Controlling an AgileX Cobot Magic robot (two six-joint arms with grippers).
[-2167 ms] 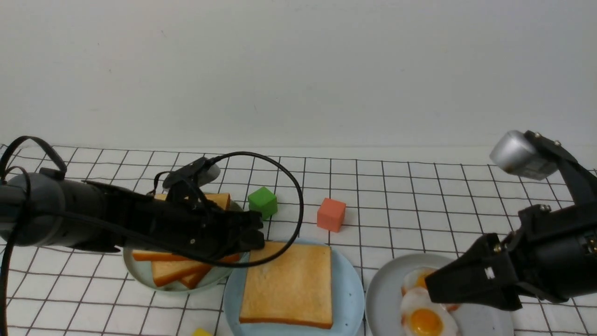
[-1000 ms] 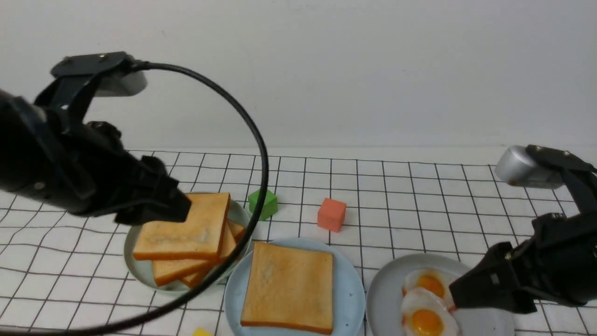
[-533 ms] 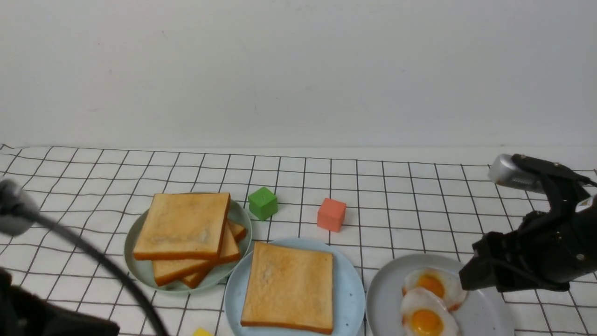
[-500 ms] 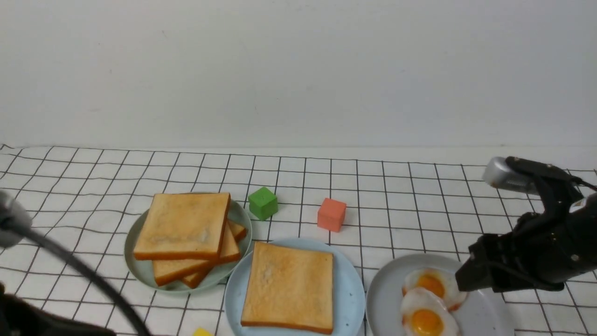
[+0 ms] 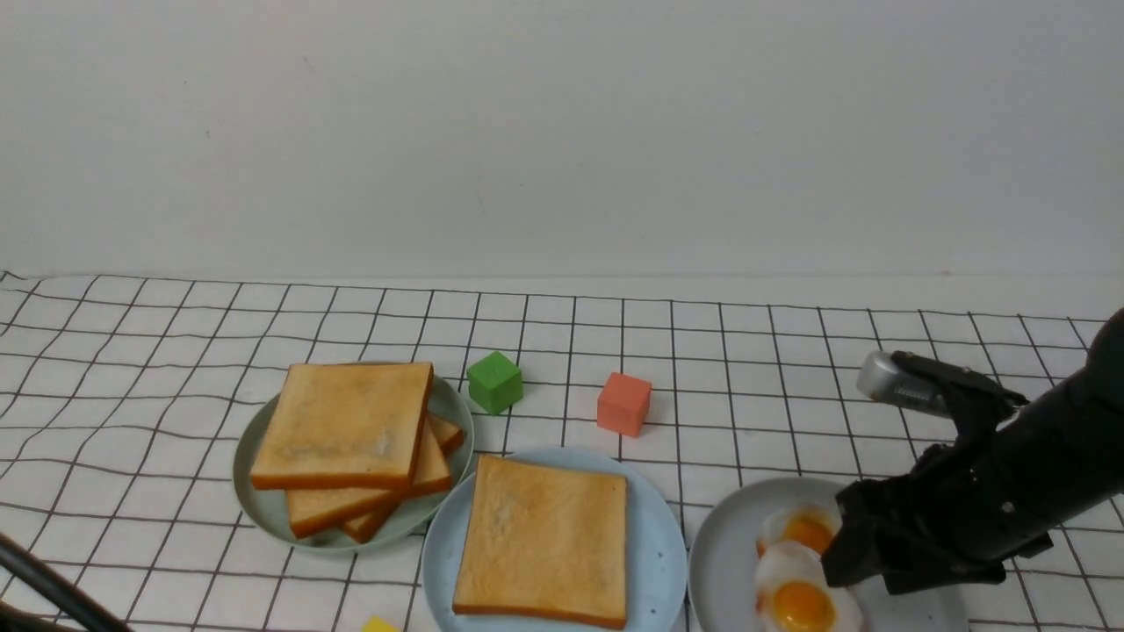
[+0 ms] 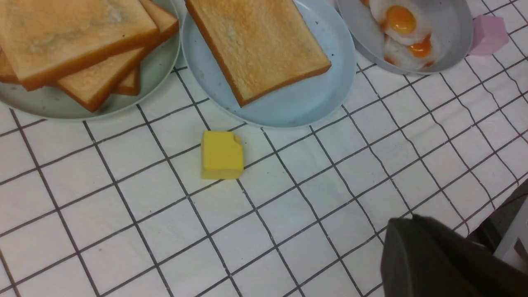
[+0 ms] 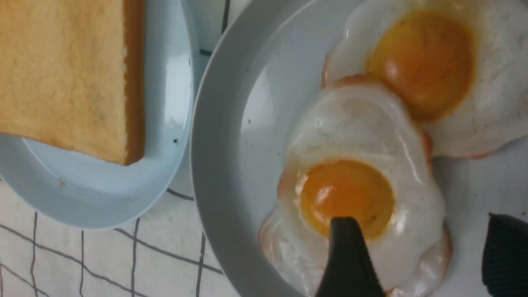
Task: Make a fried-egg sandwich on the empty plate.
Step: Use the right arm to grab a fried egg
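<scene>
The right gripper (image 5: 841,551) hangs low over the grey plate (image 5: 729,562) at the near right. Its jaws are spread wide and empty, with one fingertip (image 7: 348,247) above the yolk of the near fried egg (image 7: 346,189). The pale blue plate (image 5: 654,535), near centre, carries one toast slice (image 5: 544,535). The two eggs overlap, so a pinch could drag both or slip off the thin glossy white. Only the left wrist view shows the yellow block (image 6: 221,154) whole and a pink block (image 6: 489,35) beside the grey plate. It shows just one dark part of the left gripper (image 6: 433,260), so its opening cannot be told.
</scene>
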